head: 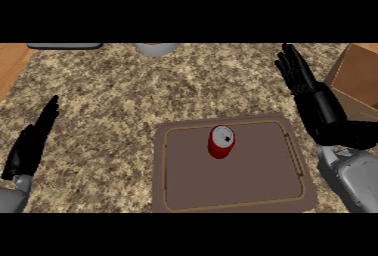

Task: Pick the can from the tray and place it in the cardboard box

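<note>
Can upright on tray, right robot hand open — beside it

Red can upright on a brown tray, speckled stone counter, cardboard box at right edge, right hand open between tray and box, left hand open, resting at left edge

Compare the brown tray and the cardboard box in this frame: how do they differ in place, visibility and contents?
The flat dark-brown rectangular tray lies low at centre; the tan cardboard box sits at the right edge. The tray shows almost whole, while the box is cut off by the frame. The tray carries the upright red can; nothing shows in the visible part of the box. Both rest on the speckled granite counter.
</note>
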Motion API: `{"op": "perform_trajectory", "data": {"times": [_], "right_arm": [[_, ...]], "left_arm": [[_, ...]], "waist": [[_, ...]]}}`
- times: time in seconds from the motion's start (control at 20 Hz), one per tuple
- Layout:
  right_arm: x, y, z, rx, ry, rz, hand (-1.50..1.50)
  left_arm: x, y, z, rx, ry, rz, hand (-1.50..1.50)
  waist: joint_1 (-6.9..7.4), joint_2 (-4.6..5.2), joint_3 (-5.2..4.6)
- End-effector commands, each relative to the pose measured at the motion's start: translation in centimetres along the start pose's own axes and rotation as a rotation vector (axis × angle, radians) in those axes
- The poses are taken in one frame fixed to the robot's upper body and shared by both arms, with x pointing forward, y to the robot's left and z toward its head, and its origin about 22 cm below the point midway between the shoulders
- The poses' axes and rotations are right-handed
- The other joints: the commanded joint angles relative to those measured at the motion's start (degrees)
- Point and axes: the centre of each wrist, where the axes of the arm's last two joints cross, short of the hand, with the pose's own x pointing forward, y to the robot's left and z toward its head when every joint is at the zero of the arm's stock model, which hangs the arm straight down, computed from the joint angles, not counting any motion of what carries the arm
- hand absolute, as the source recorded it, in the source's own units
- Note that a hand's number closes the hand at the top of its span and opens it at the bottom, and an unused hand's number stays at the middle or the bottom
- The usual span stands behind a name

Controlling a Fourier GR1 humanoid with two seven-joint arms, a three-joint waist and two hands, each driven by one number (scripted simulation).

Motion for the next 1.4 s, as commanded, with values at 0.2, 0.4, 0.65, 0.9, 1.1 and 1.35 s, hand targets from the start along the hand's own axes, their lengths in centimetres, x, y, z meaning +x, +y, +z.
{"op": "perform_trajectory", "data": {"times": [0.2, 0.4, 0.65, 0.9, 1.1, 1.35], "right_arm": [[-1.0, -0.2, 2.4, -0.52, 0.218, 0.016, -1.5], [-2.8, -3.9, 4.8, -0.888, 0.11, 0.329, -1.5], [-2.2, 3.8, 8.0, -0.827, -0.059, 0.419, -1.5], [-4.4, 4.2, 11.6, -0.617, 0.24, 0.551, -1.5], [-5.7, 2.5, 13.3, -0.48, 0.485, 0.699, -1.5], [-4.5, 2.5, 12.1, -0.369, 0.701, 0.795, -1.5]], "left_arm": [[0.4, -0.9, 0.7, 0.01, 0.012, 0.316, 0.0], [-0.2, -1.7, 1.6, -0.014, 0.068, 0.418, 0.0], [0.4, -0.6, 1.7, -0.054, 0.069, 0.479, 0.0], [1.7, 0.2, 2.0, -0.057, 0.022, 0.475, 0.0], [2.0, -0.2, 1.7, -0.061, 0.031, 0.473, 0.0], [2.5, -0.3, 1.6, -0.091, 0.017, 0.47, 0.0]], "waist": [[-2.53, -0.56, -0.6], [-5.34, -1.61, -0.77], [-3.08, -0.75, -0.7], [-2.34, -0.58, -1.09], [-2.78, 0.08, -1.48], [-1.15, 0.13, -1.47]]}}
